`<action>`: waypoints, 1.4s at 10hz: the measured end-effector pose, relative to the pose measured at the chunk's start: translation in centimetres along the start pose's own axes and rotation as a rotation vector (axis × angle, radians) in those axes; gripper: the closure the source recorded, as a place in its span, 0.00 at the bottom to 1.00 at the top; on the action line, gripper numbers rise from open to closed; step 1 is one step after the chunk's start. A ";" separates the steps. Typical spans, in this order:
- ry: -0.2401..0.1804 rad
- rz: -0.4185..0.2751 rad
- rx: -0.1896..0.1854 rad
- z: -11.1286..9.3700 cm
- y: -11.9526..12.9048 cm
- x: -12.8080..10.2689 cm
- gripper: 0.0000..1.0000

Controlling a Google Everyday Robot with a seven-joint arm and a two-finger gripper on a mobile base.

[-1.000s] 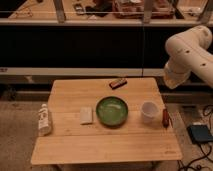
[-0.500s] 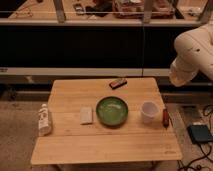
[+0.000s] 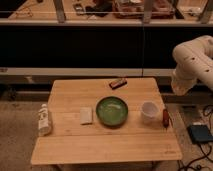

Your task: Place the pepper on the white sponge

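The pepper (image 3: 165,117), thin and dark red, lies near the right edge of the wooden table (image 3: 105,146), just right of a white cup (image 3: 148,110). The white sponge (image 3: 86,115) lies flat left of the green bowl (image 3: 112,110), on the far side of the bowl from the pepper. The white arm (image 3: 192,65) shows, raised at the right edge of the view, above and right of the table. My gripper itself is at the arm's lower end, shut, and nothing shows in it.
A dark reddish-brown bar (image 3: 117,83) lies near the table's back edge. A white bottle (image 3: 44,120) rests at the left edge. A dark flat device (image 3: 201,134) with cables sits on the floor to the right. A black counter front runs behind the table.
The arm has swung further right and toward the edge of the view. Nothing on the table has moved.
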 end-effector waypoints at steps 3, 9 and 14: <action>-0.044 -0.054 0.011 1.4 1.2 1.5 0.95; -0.059 -0.063 0.015 1.9 1.4 1.5 0.95; -0.304 -0.165 0.117 11.5 2.8 -3.1 0.95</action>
